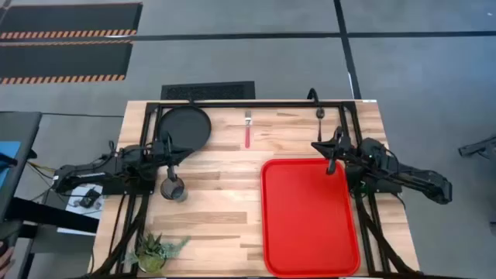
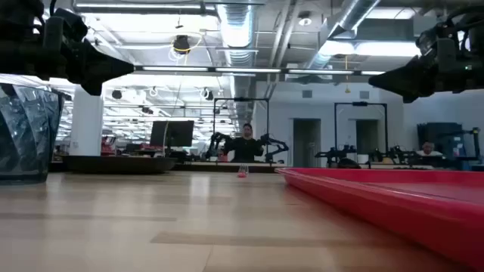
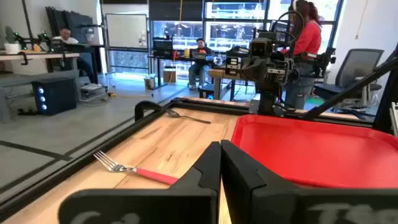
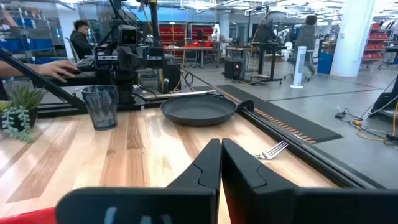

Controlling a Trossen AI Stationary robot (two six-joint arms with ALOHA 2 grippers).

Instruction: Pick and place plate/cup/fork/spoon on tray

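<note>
The red tray (image 1: 308, 217) lies on the table's right half. The black plate (image 1: 184, 127) lies at the far left, with the dark cup (image 1: 173, 188) nearer, standing upright. The red-handled fork (image 1: 248, 132) lies at the far middle and the dark spoon (image 1: 319, 116) at the far right. My left gripper (image 1: 172, 149) is shut and empty, hovering between the plate and the cup. My right gripper (image 1: 324, 147) is shut and empty above the tray's far edge. The fork (image 3: 134, 169) and spoon (image 3: 186, 116) show in the left wrist view, the plate (image 4: 199, 108) and cup (image 4: 101, 106) in the right wrist view.
A small potted green plant (image 1: 153, 251) stands at the near left corner. A black metal frame (image 1: 256, 104) runs along the table's far edge and sides. Bare wood lies between the cup and the tray. People sit and stand in the room beyond.
</note>
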